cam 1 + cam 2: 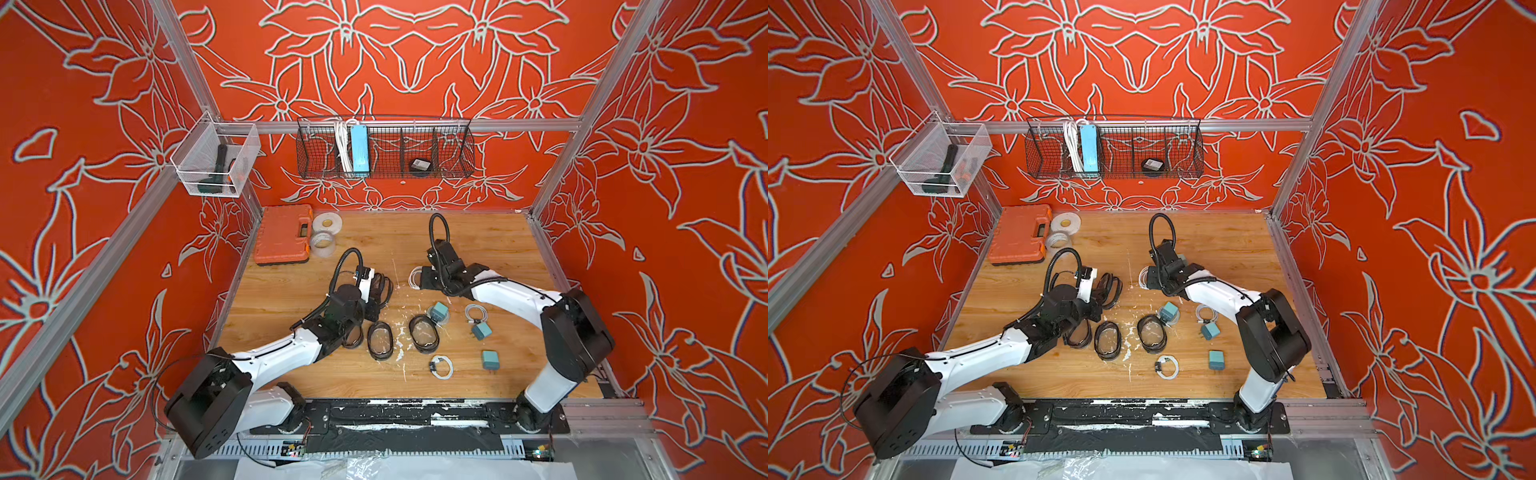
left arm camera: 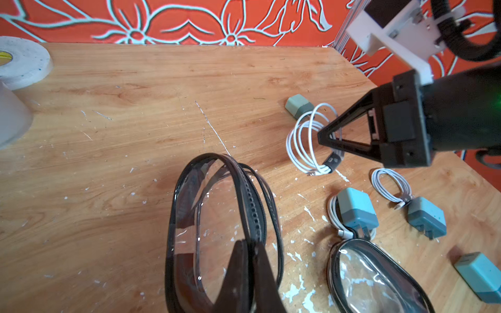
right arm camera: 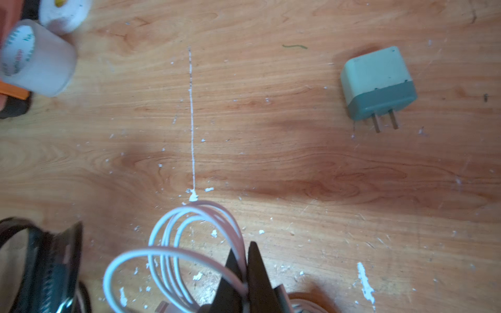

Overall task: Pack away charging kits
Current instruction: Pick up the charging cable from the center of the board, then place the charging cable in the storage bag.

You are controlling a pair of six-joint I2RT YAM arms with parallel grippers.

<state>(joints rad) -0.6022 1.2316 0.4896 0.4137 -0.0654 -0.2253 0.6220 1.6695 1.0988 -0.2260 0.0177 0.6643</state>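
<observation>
scuffed wooden counter (image 1: 498,241). left claw (image 2: 250,245) clamped on the open case (image 2: 177,195) rim; right claw (image 3: 245,256) clenched on a coiled cable (image 3: 168,233) near that case. i should lift it clear, then lower all loops through the mouth.

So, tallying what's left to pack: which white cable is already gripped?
The coiled cable pinched by the right gripper, standing on edge; the rest lie flat.
</observation>
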